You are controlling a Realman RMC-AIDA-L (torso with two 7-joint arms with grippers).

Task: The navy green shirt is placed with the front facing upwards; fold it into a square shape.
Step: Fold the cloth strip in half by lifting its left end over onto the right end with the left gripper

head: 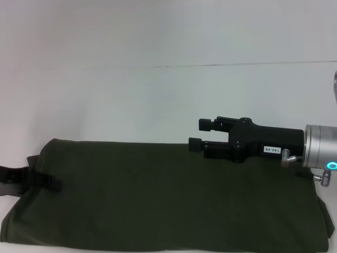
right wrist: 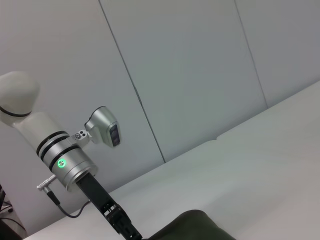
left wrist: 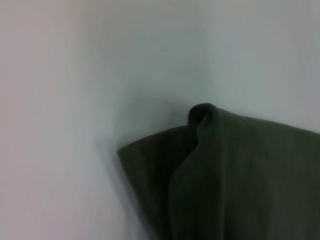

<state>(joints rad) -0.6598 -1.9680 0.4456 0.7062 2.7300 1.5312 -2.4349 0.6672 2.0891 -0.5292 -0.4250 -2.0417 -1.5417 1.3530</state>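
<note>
We see the shirt (head: pixel 158 200) lying long from nine to three; our left gripper (head: pixel 50 183) is still open at its nine o'clock end, our right gripper (head: pixel 196 134) hovers released near two.

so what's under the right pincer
The right pincer hangs open above the far edge of the navy green shirt, over cloth and white table. Whatever lies beneath the shirt is covered.

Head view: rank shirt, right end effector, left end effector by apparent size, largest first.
1. navy green shirt, spanning nearly the full width of the frame.
2. right end effector, hovering over the shirt's far edge; it sits nearer the camera, which inflates it.
3. left end effector, only a small part showing at the shirt's left end, so its true size is unsure.
</note>
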